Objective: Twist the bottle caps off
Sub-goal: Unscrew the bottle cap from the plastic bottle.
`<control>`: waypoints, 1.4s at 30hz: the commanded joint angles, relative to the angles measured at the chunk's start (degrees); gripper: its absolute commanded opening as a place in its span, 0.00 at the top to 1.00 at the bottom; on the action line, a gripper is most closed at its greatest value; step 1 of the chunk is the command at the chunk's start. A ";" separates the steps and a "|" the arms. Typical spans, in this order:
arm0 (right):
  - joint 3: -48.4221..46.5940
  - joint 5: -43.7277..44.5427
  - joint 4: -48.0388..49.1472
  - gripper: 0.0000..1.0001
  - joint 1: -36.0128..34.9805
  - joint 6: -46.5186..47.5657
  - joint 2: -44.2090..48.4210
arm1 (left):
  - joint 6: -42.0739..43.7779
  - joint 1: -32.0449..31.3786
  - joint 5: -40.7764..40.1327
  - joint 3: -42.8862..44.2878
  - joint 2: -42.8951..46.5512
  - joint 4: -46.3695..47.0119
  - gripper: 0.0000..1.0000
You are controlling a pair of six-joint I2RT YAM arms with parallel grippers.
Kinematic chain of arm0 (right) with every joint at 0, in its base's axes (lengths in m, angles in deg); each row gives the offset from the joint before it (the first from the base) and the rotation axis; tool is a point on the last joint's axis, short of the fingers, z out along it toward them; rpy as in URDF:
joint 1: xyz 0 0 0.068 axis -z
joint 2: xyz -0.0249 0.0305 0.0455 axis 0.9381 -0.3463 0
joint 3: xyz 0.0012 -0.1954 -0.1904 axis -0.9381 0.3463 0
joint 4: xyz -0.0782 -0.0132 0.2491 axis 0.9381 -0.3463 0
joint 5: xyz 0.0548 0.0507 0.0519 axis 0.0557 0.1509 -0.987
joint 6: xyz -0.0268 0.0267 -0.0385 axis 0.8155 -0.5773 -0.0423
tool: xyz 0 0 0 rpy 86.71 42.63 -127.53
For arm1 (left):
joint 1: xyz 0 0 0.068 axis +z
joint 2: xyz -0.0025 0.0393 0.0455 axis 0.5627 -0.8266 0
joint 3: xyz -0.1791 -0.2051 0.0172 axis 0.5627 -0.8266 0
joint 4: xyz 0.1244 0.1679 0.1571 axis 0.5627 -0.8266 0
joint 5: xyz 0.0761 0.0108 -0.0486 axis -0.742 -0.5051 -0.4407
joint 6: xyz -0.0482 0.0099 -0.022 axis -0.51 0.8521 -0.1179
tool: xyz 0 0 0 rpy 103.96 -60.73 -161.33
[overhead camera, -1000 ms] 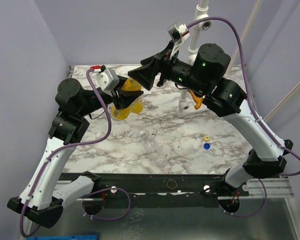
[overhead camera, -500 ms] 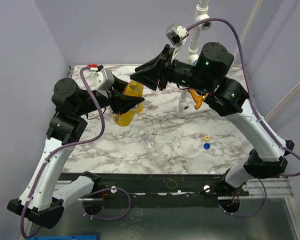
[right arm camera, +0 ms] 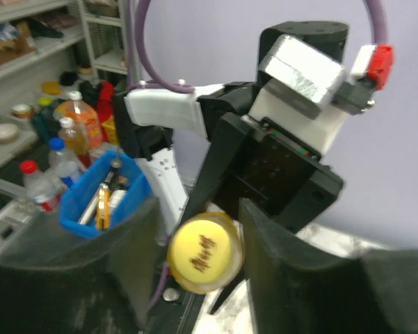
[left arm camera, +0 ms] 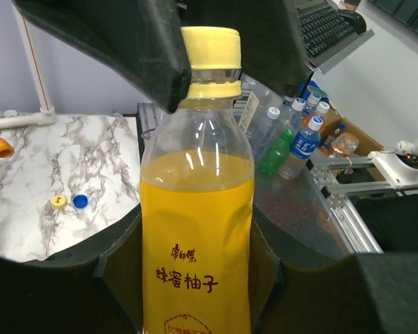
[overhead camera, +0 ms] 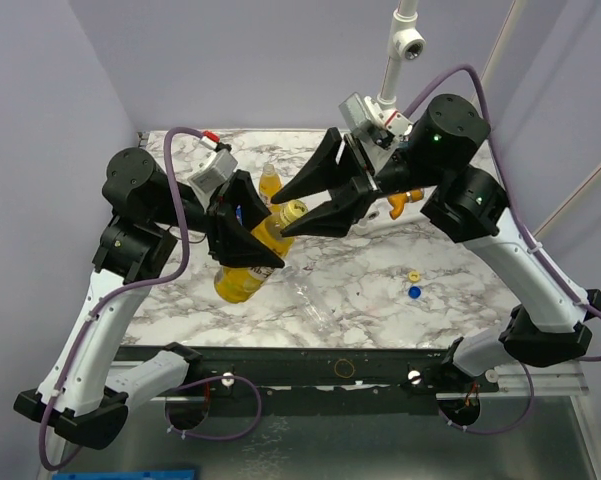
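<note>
Above the marble tabletop (overhead camera: 380, 270), the left tool (overhead camera: 252, 240) clamps a tilted yellow-orange plastic drink bottle (overhead camera: 238, 283). Left wrist: nearly full, likely heavy, slick; hold the body. Right wrist: the right tool (right arm camera: 202, 229) is opening around its yellow ribbed plastic cap (right arm camera: 203, 252).

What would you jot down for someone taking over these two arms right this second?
Left tool: shut on the yellow bottle, held above the table.
Right tool: opening around its yellow cap, not yet off.
Done: a loose yellow cap and a blue cap lie on the table; a clear bottle lies on its side.
Left: twist this cap off; a second yellow bottle stands at the back.
</note>
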 commanded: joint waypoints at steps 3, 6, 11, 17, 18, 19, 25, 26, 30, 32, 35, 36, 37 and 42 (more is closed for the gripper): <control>2.04 18.89 1.33 0.14 -0.73 -1.05 2.16 | 3.06 0.59 -6.94 -0.92 0.29 -1.01 1.00; 1.77 33.35 1.50 0.00 -0.71 -2.73 2.36 | 9.32 0.61 -16.76 -1.66 1.05 -1.79 1.00; -4.76 47.41 -5.25 0.00 -0.71 -8.24 -1.01 | 18.06 0.67 -33.26 -2.44 1.64 -2.70 1.00; -4.80 53.49 -5.98 0.01 -0.71 -11.20 -2.68 | 25.94 0.56 -42.22 -4.56 2.46 -2.70 1.00; -4.96 53.34 -6.08 0.03 -0.73 -11.38 -3.25 | 26.38 0.61 -42.49 -4.80 2.63 -2.70 1.00; -5.13 53.23 -6.01 0.04 -0.73 -11.81 -3.71 | 26.69 0.55 -42.64 -5.02 2.86 -2.73 1.00; -5.70 52.09 -5.21 0.13 -0.72 -12.86 -5.70 | 26.54 0.56 -42.74 -5.12 3.43 -2.72 1.00; -5.77 51.81 -5.10 0.15 -0.71 -12.91 -5.88 | 26.39 0.56 -42.74 -5.12 3.59 -2.70 1.00; -5.81 51.07 -4.67 0.27 -0.72 -13.63 -6.35 | 26.44 0.60 -42.48 -5.21 3.88 -2.66 1.00; -5.00 50.69 -3.51 0.35 -0.71 -13.76 -5.77 | 26.44 0.61 -42.29 -5.37 4.09 -2.62 1.00; -3.85 50.20 -2.13 0.51 -0.75 -13.80 -4.81 | 26.53 0.56 -41.73 -5.90 4.31 -2.66 1.00; -3.40 49.86 -1.60 0.56 -0.72 -13.77 -4.50 | 26.42 0.61 -41.48 -6.12 4.38 -2.65 1.00; -2.95 49.52 -1.16 0.62 -0.71 -13.78 -4.21 | 26.44 0.61 -41.32 -6.39 4.43 -2.69 1.00; -0.47 44.65 1.67 0.85 -0.74 -12.64 -2.22 | 25.50 0.61 -39.83 -6.89 4.52 -2.71 1.00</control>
